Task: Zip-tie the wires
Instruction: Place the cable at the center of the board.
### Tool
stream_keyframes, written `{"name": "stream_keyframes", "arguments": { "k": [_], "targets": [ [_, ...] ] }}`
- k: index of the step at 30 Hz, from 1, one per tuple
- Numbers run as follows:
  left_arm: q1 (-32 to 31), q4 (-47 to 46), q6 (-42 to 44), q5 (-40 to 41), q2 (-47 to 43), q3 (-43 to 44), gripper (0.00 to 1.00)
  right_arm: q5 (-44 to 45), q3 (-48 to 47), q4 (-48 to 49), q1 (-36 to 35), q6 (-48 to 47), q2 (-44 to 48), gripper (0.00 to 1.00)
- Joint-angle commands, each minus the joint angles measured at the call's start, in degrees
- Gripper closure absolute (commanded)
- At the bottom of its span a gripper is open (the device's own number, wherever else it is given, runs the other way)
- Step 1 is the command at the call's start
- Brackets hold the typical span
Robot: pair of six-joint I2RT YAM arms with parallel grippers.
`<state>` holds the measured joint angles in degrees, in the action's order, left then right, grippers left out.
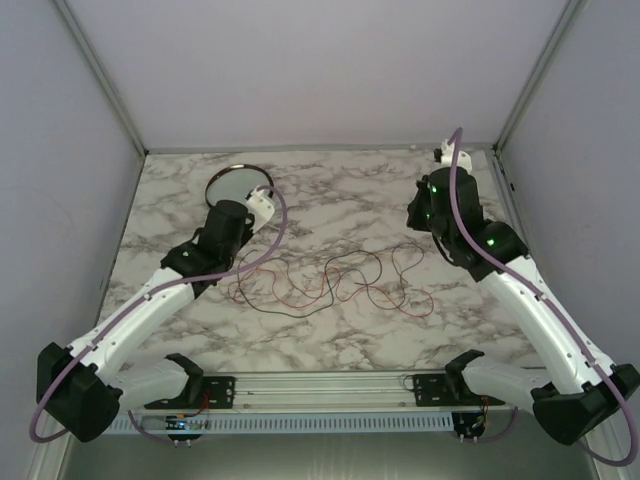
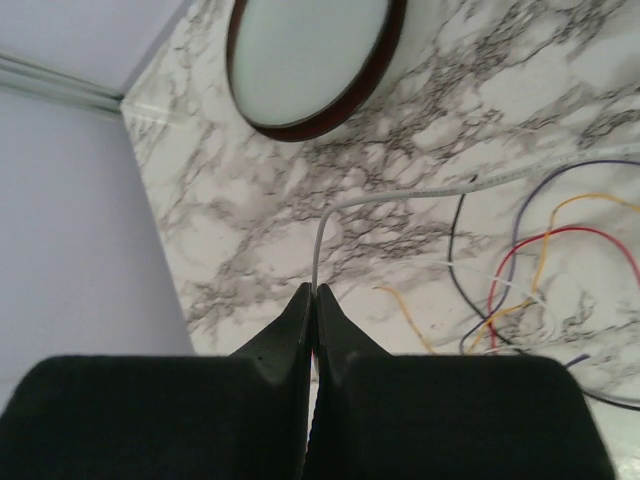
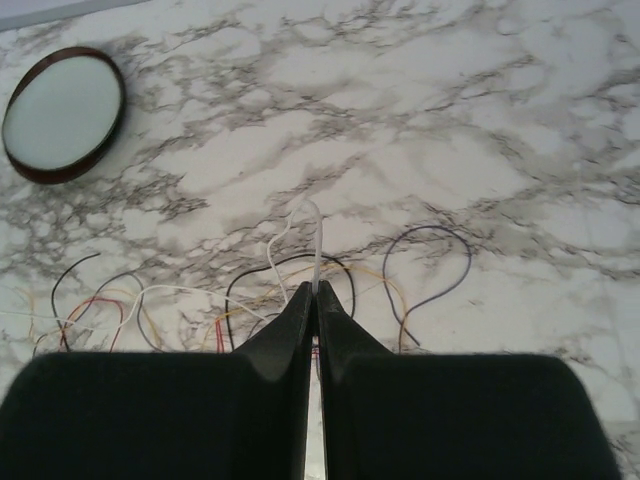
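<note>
The left hand (image 2: pixel 313 296) is fully closed. Its two black fingers are pressed together on the end of a pale, ridged zip tie (image 2: pixel 420 190) that rises from the tips and bends away toward 2 o'clock. The right hand (image 3: pixel 317 290) is closed just as tight, with a thin white strand (image 3: pixel 318 250) running out from between its tips toward 12 o'clock.

The wires (image 1: pixel 330 280) lie loose in the middle of the marble-patterned bench (image 1: pixel 350 190), in overlapping loops of red, black, yellow and purple. From the left hand they sit at 3 to 4 o'clock. From the right hand they spread just beyond the tips, from 9 round to 2 o'clock.

Farther off, at 10 o'clock from the tangle, a round dark-rimmed dish (image 1: pixel 238 183) rests flat, just beyond the left hand.
</note>
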<state>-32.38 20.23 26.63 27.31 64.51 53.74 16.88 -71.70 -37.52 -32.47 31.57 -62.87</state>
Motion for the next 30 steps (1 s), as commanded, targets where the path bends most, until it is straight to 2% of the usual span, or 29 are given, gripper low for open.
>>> {"name": "stream_keyframes", "arguments": {
  "k": [1,9,18,23,30],
  "targets": [
    [-0.3,-4.7,-4.1,-4.3,2.0,-1.3,1.0,6.8,-1.3,-5.2,-0.5,2.6,3.0,1.0],
    [-0.9,-11.4,-8.7,-15.8,5.3,-5.0,0.89,14.7,-1.0,-15.6,-0.4,9.1,5.9,1.0],
    [-1.9,-15.6,-12.3,-21.6,12.3,-5.4,0.87,21.1,1.8,-21.1,-0.1,15.2,9.8,1.0],
    [-2.1,-16.7,-13.2,-19.8,14.0,-4.3,0.73,24.8,1.5,-24.4,0.7,17.4,10.7,1.0],
    [-2.0,-16.5,-13.5,-16.1,14.2,-3.5,0.54,24.2,3.1,-25.7,1.9,17.5,11.2,1.0]
  ]
}}
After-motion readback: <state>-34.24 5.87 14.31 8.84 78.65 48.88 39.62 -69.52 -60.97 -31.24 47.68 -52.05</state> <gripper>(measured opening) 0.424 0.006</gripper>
